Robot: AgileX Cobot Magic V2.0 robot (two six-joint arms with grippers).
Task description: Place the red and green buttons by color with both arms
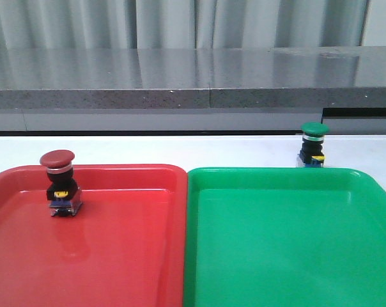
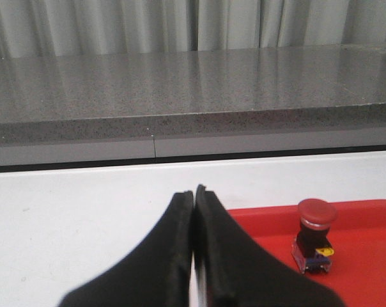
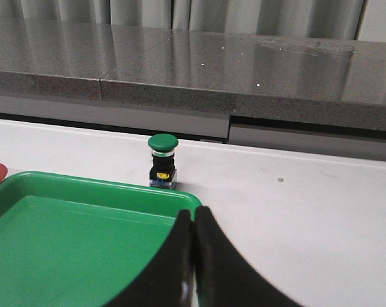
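Observation:
The red button [image 1: 61,183] stands upright inside the red tray [image 1: 129,256], near its far left; it also shows in the left wrist view [image 2: 315,235]. The green button [image 1: 314,146] stands upright on the white table just behind the green tray [image 1: 289,243], outside it; it also shows in the right wrist view [image 3: 163,160]. My left gripper [image 2: 194,192] is shut and empty, short of the red tray's far left corner, left of the red button. My right gripper [image 3: 193,212] is shut and empty, short of the green tray's far right corner. Neither arm shows in the front view.
The two trays lie side by side on the white table [image 1: 180,150]. A grey stone ledge [image 1: 193,80] runs along the back of the table, with curtains behind it.

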